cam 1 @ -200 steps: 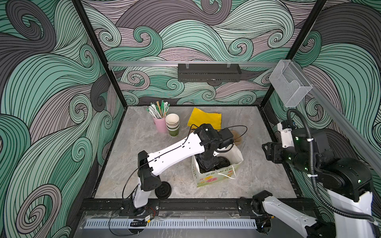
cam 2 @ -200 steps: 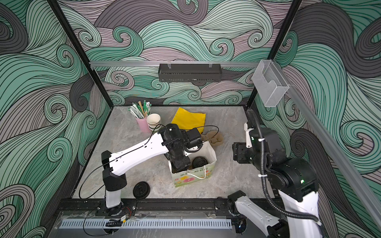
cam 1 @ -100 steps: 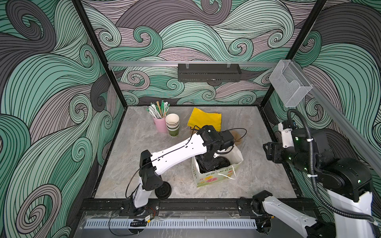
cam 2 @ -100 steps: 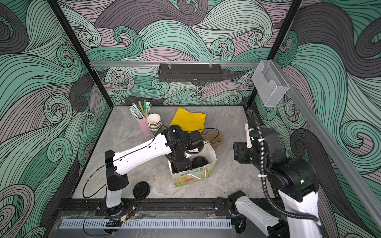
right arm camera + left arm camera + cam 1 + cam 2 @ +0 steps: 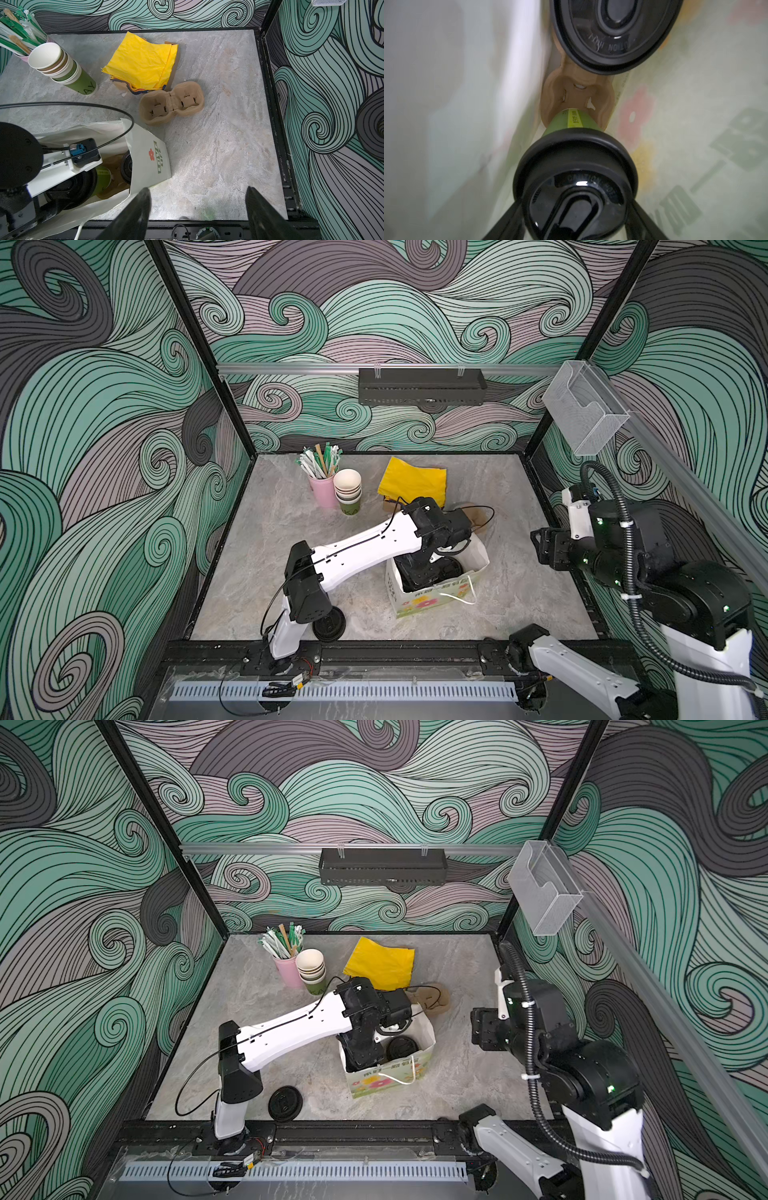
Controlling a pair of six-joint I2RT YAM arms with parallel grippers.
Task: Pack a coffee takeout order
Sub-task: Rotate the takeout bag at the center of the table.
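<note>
- Lidded olive-green cup (image 5: 572,121): located inside the white paper bag (image 5: 436,596), with its base at a pocket of the brown pulp carrier (image 5: 577,93) on the bag floor. Whether it is fully seated cannot be determined.
- Left gripper (image 5: 575,202): reaches down into the bag. Its fingers (image 5: 508,218) sit against opposite sides of the cup's black lid and grip it.
- Second lidded cup (image 5: 612,31): occupies the neighbouring carrier pocket, just beside the gripped cup. Its lid shows in a top view (image 5: 402,1047).
- Bag: stands upright at mid-table, mouth open, flower print on its front wall.
- Loose black lid (image 5: 284,1102): flat on the table (image 5: 457,1085) near the front edge, beside the left arm base.
- Stack of open olive-green cups (image 5: 348,493): upright near the back, touching or just beside the pink cup (image 5: 324,491) of wrapped straws.
- Yellow napkins (image 5: 143,62): folded pile near the back, behind the bag.
- Spare pulp carrier (image 5: 172,104): empty, just in front of the napkins.
- Right gripper (image 5: 197,188): jaws spread wide with nothing between them, above bare table to the right of the bag, apart from it.
</note>
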